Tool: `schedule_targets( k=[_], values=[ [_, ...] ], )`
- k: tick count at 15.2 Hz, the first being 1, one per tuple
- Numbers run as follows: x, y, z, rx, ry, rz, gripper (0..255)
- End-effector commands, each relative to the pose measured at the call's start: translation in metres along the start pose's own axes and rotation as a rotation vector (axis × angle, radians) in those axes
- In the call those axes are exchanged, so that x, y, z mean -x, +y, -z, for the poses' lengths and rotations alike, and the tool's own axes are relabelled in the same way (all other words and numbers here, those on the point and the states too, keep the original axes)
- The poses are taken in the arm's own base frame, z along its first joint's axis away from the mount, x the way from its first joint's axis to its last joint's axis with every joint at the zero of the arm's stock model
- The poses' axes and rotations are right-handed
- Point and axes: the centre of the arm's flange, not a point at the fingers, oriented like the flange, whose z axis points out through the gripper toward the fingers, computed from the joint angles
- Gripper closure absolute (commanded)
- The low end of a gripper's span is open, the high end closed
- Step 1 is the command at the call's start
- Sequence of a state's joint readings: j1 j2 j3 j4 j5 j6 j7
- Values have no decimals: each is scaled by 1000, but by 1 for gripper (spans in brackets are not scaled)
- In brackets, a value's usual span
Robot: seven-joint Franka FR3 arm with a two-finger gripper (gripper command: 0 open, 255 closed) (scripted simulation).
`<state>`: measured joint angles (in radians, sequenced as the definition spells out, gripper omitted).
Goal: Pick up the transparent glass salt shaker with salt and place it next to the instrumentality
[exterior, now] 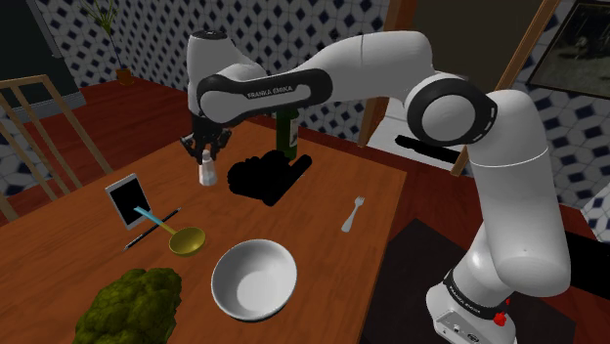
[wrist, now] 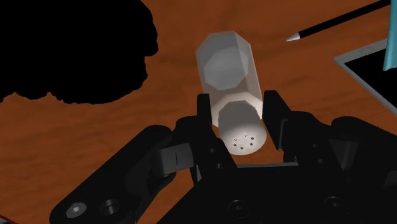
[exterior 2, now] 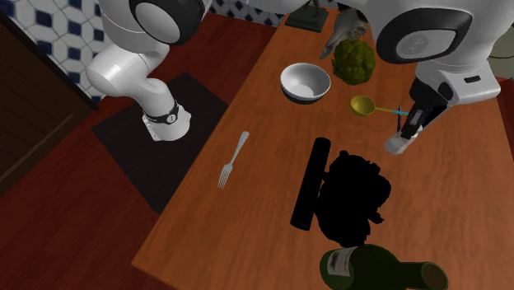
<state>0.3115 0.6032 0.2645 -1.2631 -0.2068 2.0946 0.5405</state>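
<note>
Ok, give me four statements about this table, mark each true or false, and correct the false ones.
1. The claw is shut on the salt shaker. True.
2. The fork lies inside the white bowl. False: it lies on the table, apart from the bowl.
3. The white bowl is empty. True.
4. The yellow spoon has a red handle. False: its handle is blue.
</note>
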Motion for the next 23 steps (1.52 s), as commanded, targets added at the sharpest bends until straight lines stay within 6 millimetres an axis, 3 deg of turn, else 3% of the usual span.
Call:
schedule_targets(
  k=[1,12,20,21,23],
  values=[
    [3,2,-11,0,1,0,255],
    [17,7,-68,0,1,0,255],
    [17,7,-68,0,1,0,255],
    [17,7,-68,0,1,0,0],
    [17,7,-68,0,1,0,0]
  ],
)
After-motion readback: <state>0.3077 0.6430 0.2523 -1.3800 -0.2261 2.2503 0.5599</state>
